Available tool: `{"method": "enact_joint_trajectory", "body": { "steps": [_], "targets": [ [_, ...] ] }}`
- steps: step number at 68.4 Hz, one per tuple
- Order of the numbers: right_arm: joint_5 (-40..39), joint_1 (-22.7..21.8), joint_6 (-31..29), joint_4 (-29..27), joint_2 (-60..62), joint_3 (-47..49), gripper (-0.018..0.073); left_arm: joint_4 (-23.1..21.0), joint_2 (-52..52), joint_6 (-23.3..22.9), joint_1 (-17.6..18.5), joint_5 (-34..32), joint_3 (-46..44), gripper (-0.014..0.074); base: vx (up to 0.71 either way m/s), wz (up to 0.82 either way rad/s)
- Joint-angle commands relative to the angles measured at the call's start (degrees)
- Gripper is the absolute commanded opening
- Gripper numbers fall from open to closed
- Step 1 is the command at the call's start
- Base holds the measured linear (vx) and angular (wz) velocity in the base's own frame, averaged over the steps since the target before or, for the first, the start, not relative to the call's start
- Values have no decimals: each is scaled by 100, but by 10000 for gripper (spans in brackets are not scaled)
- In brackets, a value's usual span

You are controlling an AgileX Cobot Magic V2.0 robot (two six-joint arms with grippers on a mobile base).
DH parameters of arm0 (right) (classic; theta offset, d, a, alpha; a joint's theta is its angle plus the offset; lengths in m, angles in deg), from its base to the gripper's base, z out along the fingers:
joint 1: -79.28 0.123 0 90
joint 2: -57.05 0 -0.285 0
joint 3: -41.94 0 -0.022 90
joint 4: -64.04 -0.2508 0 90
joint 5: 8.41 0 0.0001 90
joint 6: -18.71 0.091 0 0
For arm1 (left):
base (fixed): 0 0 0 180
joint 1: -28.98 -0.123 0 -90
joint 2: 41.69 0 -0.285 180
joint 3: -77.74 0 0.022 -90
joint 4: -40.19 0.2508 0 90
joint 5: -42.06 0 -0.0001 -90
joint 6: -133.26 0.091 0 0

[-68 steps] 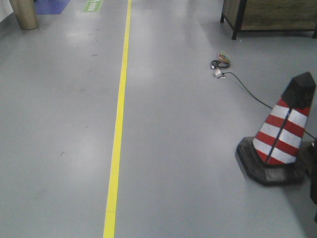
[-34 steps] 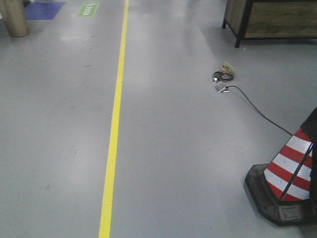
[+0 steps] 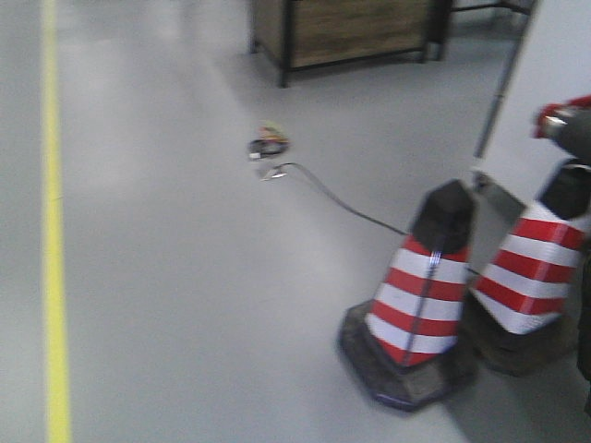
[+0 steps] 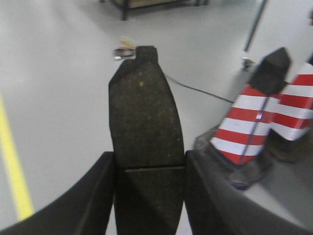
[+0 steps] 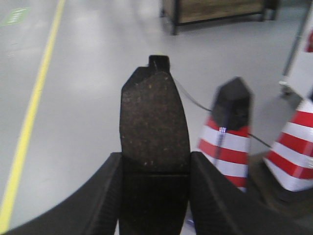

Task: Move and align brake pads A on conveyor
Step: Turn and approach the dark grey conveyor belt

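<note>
Change: Front view has swung round since half a second ago; the yellow floor line (image 3: 51,231) now runs down the left edge instead of mid-frame, and a second striped cone (image 3: 531,268) has come in just beside the first striped cone (image 3: 420,295).
Left fingers (image 4: 88,200): closed to the width of the left brake pad (image 4: 144,112), pressing on both its long edges.
Left brake pad: upright between the fingers, its upper half standing clear past their tips, with the cross groove about level with the tips.
Right fingers (image 5: 95,200): likewise clamped on the right brake pad (image 5: 154,117), one finger on each long edge.
Right brake pad: held between the fingers, its tabbed end beyond the tips.
Beyond the fingers: grey floor (image 3: 185,277), both cones ahead and to the right of the tips, the yellow line to their left.
Cable (image 3: 342,208): runs across the floor from the cones to a small coil (image 3: 268,143), which shows just past the left pad's tip in the left wrist view.
</note>
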Motion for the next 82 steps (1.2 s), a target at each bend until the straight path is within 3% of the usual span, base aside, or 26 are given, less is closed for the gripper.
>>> {"method": "enact_joint_trajectory", "body": {
  "steps": [1,82],
  "targets": [
    [-533,-5,-18,59,-35,188,-8,-74,-36,-7,27,-525,-143,-6,25,-99],
    [-533,-5,-18,59,-35,188,-8,-74,-36,-7,27,-525,-143,-6,17,-84]
  ]
}}
